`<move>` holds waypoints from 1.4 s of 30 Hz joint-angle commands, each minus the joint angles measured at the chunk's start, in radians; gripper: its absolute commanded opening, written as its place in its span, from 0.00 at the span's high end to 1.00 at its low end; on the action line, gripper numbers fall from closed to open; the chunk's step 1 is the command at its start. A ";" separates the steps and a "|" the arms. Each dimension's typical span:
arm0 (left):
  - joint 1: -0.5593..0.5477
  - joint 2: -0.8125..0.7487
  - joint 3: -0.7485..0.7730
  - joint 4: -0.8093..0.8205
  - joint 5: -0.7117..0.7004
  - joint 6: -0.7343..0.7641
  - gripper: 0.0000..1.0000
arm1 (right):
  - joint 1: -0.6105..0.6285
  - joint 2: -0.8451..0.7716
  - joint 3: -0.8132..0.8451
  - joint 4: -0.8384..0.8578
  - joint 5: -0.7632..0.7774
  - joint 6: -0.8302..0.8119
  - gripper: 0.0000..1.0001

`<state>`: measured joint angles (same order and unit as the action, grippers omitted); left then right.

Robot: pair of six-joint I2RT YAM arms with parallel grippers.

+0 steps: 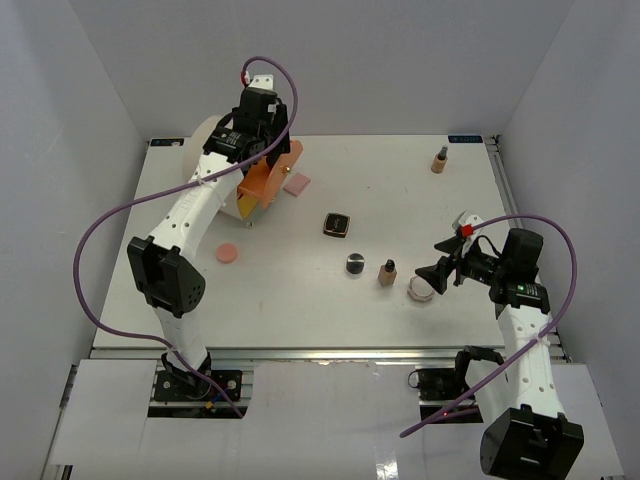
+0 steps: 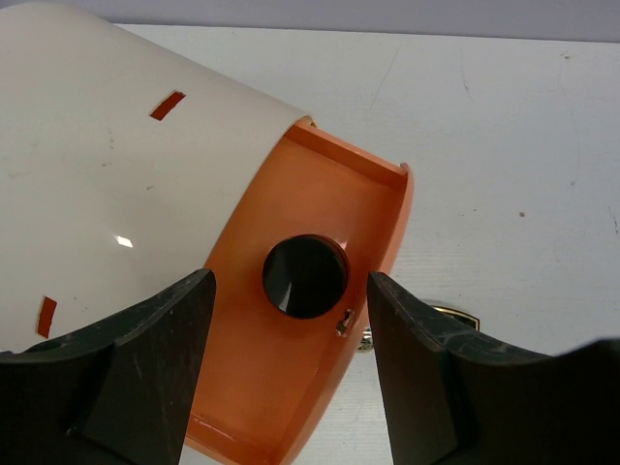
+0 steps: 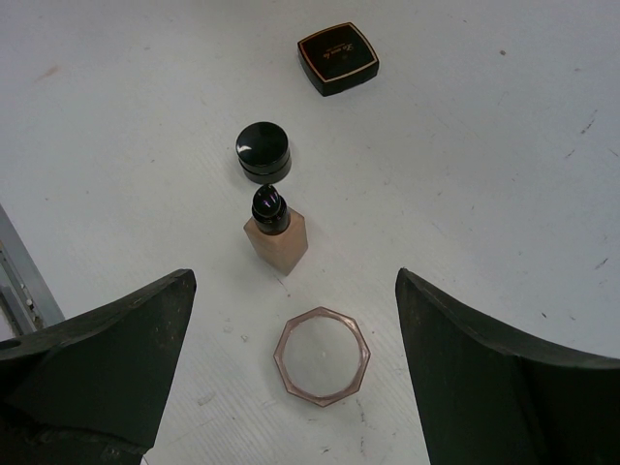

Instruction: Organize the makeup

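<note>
Left gripper [image 2: 291,286], jaws apart and empty, hangs over drawer [image 2: 281,407] where black jar [image 2: 305,276] lies stowed; right gripper [image 3: 293,281], wide open, empty, lines up on clear jar [image 3: 322,356].

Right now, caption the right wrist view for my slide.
Open right pincer faces a clear octagonal jar, with a tan dark-capped bottle, black round jar and black-gold square compact beyond.
</note>
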<state>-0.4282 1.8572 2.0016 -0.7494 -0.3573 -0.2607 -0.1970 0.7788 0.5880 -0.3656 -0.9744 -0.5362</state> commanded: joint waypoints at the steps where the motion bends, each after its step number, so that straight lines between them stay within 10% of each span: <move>1: 0.005 -0.054 -0.015 0.008 -0.011 -0.004 0.25 | -0.004 -0.004 0.007 -0.005 -0.038 -0.020 0.10; 10: 0.005 -0.266 -0.113 0.045 0.074 -0.008 0.18 | 0.035 0.048 0.148 -0.141 -0.139 -0.147 0.09; 27: 0.011 -1.217 -1.080 0.256 0.168 -0.147 0.02 | 0.907 0.724 0.682 -0.184 0.970 0.304 0.10; 42: 0.011 -1.329 -1.255 0.238 0.106 -0.152 0.02 | 0.907 1.041 0.777 -0.230 1.056 0.356 0.01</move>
<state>-0.4217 0.5371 0.7634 -0.5284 -0.2255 -0.4059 0.7180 1.7956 1.3030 -0.5854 0.0860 -0.1934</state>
